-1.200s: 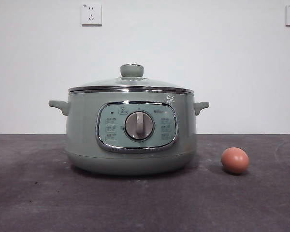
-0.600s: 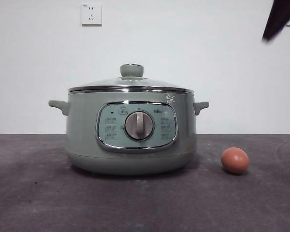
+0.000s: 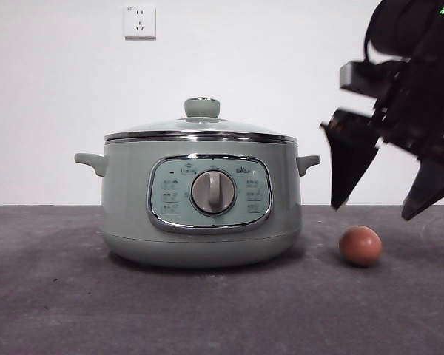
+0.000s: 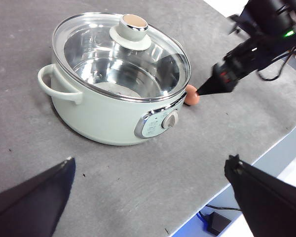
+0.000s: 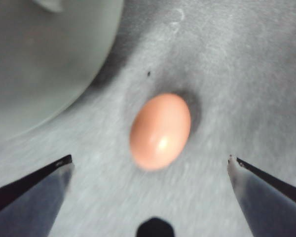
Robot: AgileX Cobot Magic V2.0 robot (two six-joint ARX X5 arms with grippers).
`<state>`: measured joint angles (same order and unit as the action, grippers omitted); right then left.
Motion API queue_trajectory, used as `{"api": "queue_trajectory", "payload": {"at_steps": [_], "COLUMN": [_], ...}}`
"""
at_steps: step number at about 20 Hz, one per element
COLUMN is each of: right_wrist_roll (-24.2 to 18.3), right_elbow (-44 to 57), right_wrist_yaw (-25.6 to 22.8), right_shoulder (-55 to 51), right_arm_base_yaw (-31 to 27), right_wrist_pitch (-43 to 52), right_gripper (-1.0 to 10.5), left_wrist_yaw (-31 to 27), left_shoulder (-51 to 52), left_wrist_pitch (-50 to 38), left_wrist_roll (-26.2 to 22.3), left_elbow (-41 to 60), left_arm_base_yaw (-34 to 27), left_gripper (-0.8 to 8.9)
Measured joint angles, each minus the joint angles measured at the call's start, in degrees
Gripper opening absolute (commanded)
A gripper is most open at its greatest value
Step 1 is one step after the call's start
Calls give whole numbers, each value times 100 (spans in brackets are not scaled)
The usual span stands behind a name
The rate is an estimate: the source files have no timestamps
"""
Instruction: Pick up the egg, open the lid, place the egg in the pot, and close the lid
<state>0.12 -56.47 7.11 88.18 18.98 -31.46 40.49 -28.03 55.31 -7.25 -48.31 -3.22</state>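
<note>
Now our right tool (image 3: 376, 203), jaws spread wide, hangs just above small reddish-brown oval egg (image 3: 360, 245), right of lidded sage-green pot (image 3: 200, 207); left tool (image 4: 148, 197) open too.

The right gripper (image 3: 377, 207) is cut off by the top and right edges of the front view, so only its two spread jaws and part of the wrist body are shown. In the right wrist view, the pot (image 5: 44, 54) is reduced to a blurred green wall cut off at the picture's edge, and the egg (image 5: 160, 131) is rendered soft, without surface detail. In the left wrist view, the egg (image 4: 191, 95) is partly hidden behind the pot's (image 4: 108, 113) rim. The jaws of the left gripper (image 4: 153, 197) are cut off by the bottom edge. The control panel markings (image 3: 170, 196) are too small to be read.
</note>
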Motion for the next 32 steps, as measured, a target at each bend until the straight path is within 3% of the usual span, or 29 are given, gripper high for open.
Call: {"api": "queue_trajectory", "payload": {"at_steps": [4, 13, 18, 19, 23, 28, 32], "right_wrist_roll": [37, 149, 160, 162, 162, 155, 155], "right_elbow": [0, -2, -2, -2, -2, -2, -2], "right_wrist_yaw": [-186, -284, -273, -271, -271, -271, -267], "right_shoulder": [494, 973, 992, 992, 933, -623, -2245], "right_arm_base_yaw": [50, 50, 50, 50, 50, 50, 50], "right_wrist_pitch": [345, 671, 776, 776, 649, -251, -721], "right_gripper": [588, 322, 79, -22, -16, -16, -16], "left_wrist_yaw": [-2, -157, -179, -179, -177, -175, -184], "left_shoulder": [0, 0, 0, 0, -7, -444, -1110], "left_wrist_pitch": [0, -2, -2, -2, -7, -629, -1943], "left_wrist_roll": [0, 0, 0, 0, 0, 164, 533], "left_elbow": [0, -2, -2, -2, -2, -2, -9], "left_arm_base_yaw": [0, 0, 0, 0, 0, 26, 531], "left_gripper": [698, 697, 697, 698, 697, 696, 696]}}
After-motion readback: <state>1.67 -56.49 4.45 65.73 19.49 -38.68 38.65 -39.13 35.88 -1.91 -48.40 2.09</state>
